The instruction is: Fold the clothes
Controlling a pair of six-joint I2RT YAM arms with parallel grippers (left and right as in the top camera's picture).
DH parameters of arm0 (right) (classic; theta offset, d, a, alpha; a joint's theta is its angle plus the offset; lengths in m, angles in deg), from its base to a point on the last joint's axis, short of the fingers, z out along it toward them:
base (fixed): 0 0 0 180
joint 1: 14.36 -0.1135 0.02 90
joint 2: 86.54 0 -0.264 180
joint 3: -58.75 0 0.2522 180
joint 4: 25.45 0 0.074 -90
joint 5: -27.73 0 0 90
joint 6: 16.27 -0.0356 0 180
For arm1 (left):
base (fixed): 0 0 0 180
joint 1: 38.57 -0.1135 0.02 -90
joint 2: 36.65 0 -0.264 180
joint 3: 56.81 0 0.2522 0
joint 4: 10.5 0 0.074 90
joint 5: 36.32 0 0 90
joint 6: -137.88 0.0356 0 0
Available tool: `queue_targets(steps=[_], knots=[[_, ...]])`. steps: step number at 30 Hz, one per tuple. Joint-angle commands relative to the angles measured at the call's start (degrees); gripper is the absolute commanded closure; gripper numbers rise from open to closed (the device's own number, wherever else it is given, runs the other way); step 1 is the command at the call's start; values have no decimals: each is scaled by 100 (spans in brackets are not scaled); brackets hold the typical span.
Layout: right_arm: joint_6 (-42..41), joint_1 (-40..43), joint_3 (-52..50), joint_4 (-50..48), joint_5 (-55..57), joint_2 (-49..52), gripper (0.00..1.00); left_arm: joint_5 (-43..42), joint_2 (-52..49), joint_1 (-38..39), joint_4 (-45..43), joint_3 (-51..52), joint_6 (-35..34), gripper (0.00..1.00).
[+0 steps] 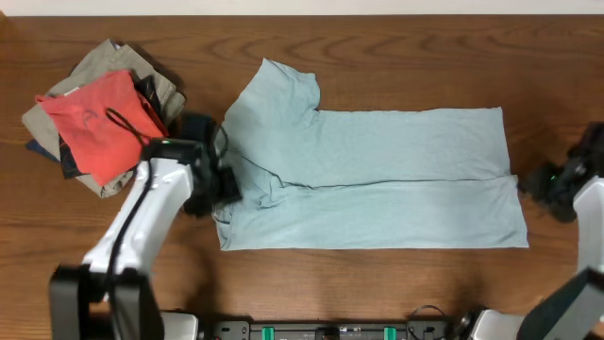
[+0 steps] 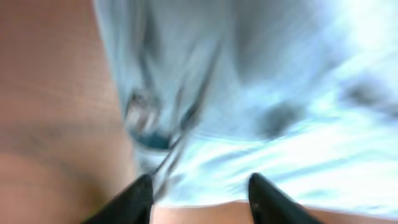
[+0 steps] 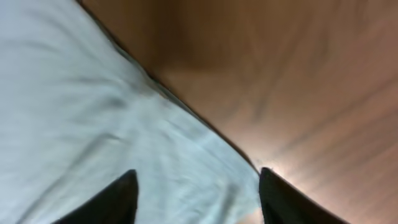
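Observation:
A light blue shirt (image 1: 377, 179) lies flat across the table, folded lengthwise, with a sleeve at the upper left. My left gripper (image 1: 225, 184) is open at the shirt's left edge, low over the cloth. In the left wrist view its fingers (image 2: 200, 190) straddle the blurred shirt hem (image 2: 261, 93). My right gripper (image 1: 540, 181) is open at the shirt's right edge. In the right wrist view its fingers (image 3: 198, 186) hover over the shirt's corner (image 3: 93, 124).
A pile of clothes (image 1: 99, 118) with a red garment on top lies at the back left. Bare wooden table (image 1: 377, 283) runs along the front edge and to the right of the shirt.

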Motion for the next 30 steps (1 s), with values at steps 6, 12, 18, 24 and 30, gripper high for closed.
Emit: queue_targets(steps=[6, 12, 18, 24, 30], knots=[[485, -17, 258, 2, -833, -262, 35, 59, -2, -11, -1318, -695, 402, 44], [798, -186, 258, 35, -1237, -262, 29, 37, -1001, -74, -2114, -1397, 984, 41], [800, -382, 258, 66, -1235, -262, 26, -4, -2197, -74, -2599, -2258, 1580, 38], [800, -459, 256, 146, -1233, -262, 26, 68, -2983, -74, -3630, -2455, 1725, 38], [798, -468, 256, 227, -1235, -262, 26, 103, -3541, -74, -4131, -2455, 1722, 38]])
